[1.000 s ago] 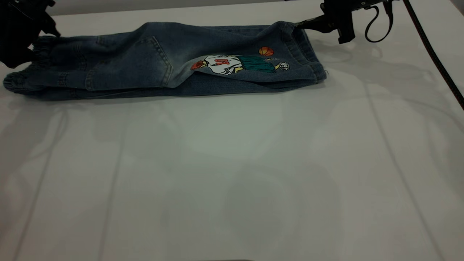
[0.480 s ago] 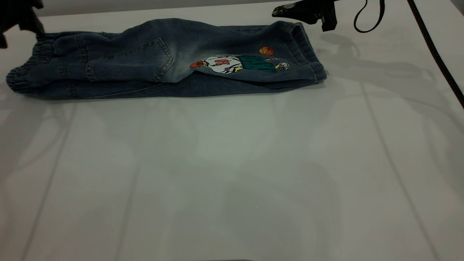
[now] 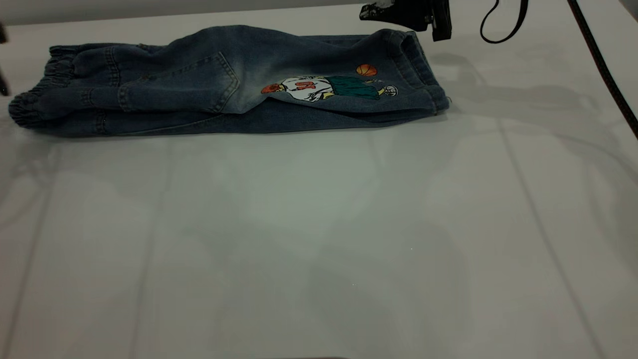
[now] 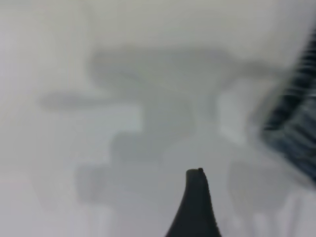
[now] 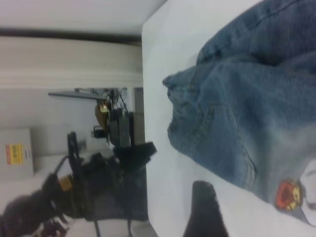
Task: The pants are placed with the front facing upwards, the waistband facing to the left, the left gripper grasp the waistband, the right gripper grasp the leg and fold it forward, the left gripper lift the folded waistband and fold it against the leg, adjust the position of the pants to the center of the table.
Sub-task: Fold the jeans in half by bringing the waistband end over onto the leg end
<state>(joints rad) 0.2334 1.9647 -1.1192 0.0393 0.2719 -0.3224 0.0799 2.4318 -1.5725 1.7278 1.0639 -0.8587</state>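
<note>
Denim pants (image 3: 234,85) folded near table (image 3: 319,224) far edge — both grippers clear, finger state unclear.

one pair of small blue denim pants (image 3: 229,85) with orange stitching lies on one large, plain white desk (image 3: 319,224). the pants carry one ruched, darker waistband (image 3: 35,99), one stitched back pocket (image 3: 184,89), one cartoon player print (image 3: 324,89) and one orange basketball print (image 3: 366,70). one hem cuff (image 3: 418,70) shows on the top leg. one black end effector, the right end effector (image 3: 398,12), is in the exterior view, with one thin black cable loop (image 3: 501,25) beside it. the left end effector (image 4: 195,207) shows one dark fingertip in its wrist view.
</note>
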